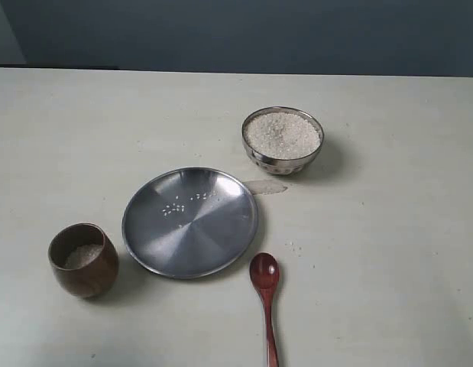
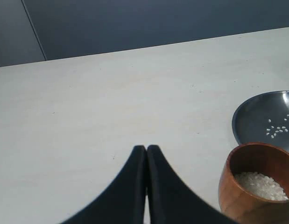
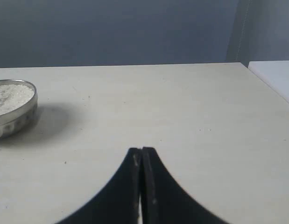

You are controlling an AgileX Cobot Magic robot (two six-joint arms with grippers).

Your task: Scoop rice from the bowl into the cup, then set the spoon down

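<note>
A small steel bowl [image 1: 283, 140] heaped with white rice [image 1: 283, 134] stands toward the back right of the table; its rim [image 3: 16, 109] also shows in the right wrist view. At the front left sits a brown wooden cup [image 1: 83, 260] with some rice [image 2: 262, 185] inside. The dark wooden spoon [image 1: 266, 302] lies on the table at the front, head up, untouched. Neither arm shows in the exterior view. My left gripper [image 2: 146, 149] is shut and empty, close beside the cup [image 2: 256, 186]. My right gripper [image 3: 141, 150] is shut on nothing, over bare table.
A wide flat steel plate [image 1: 190, 222] lies between cup and bowl, with a few stray grains [image 1: 175, 207] on it. A small wet-looking smear [image 1: 267, 186] marks the table by the plate. The table's right edge [image 3: 270, 88] is well to the right of the right gripper.
</note>
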